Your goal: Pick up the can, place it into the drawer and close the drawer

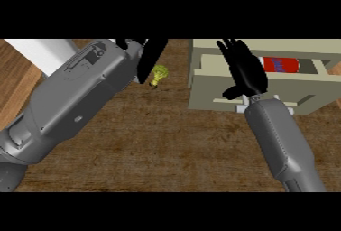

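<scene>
My right hand (245,72) is reaching over the drawer (220,97) with straight fingers, holding nothing. The red can (281,64) is lying inside the drawer. My left hand (148,56) is sitting up near a small yellow thing (158,75), fingers straight too.

A red cylindrical can (280,64) lies inside the open beige drawer (212,90) at two o'clock. The right hand (244,67), fingers straight, overlaps its front. The left hand (148,56) hangs beside a yellow-green object (159,75) on the brown wooden surface (160,144).
</scene>
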